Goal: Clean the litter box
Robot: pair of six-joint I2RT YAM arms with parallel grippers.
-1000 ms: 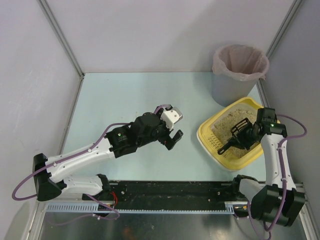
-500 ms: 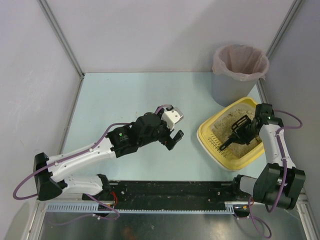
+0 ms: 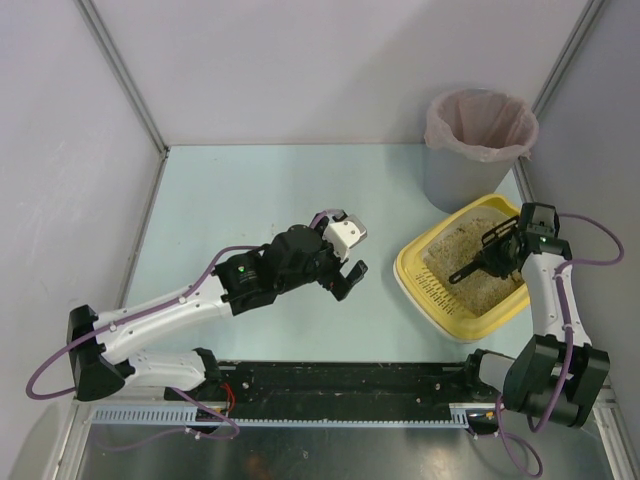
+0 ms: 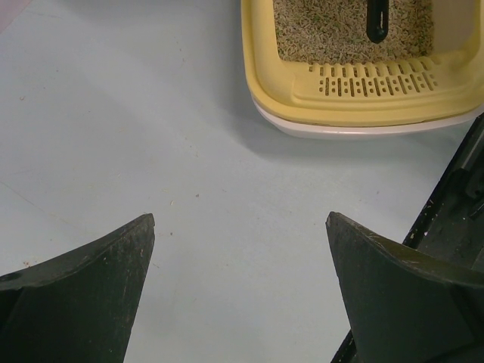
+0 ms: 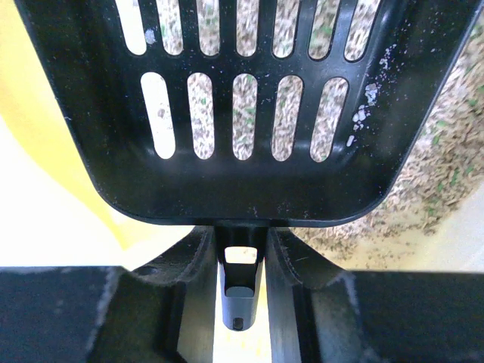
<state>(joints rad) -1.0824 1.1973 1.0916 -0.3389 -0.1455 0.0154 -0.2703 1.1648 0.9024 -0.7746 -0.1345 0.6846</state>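
Note:
The litter box (image 3: pixel 413 268) is a shallow yellow tray with beige litter, at the right of the table. My right gripper (image 3: pixel 507 250) hangs over its right part, shut on the handle of a black slotted scoop (image 3: pixel 468 270). In the right wrist view the handle sits pinched between both fingers of the right gripper (image 5: pixel 240 249), and the scoop (image 5: pixel 242 178) is empty, with litter showing through its slots. My left gripper (image 3: pixel 352 253) stands open over the bare table left of the box. Its wrist view has the left gripper (image 4: pixel 240 227) empty, the litter box (image 4: pixel 363 102) rim ahead, and the scoop (image 4: pixel 376 19) in the litter.
A grey round bin (image 3: pixel 478 150) with a pink bag liner stands behind the litter box at the far right corner. Grey walls close in the table on three sides. A black rail (image 3: pixel 340 380) runs along the near edge by the arm bases.
My right gripper has drawn the scoop toward the far right side of the litter box, with its wrist now further back. The left arm has not moved.

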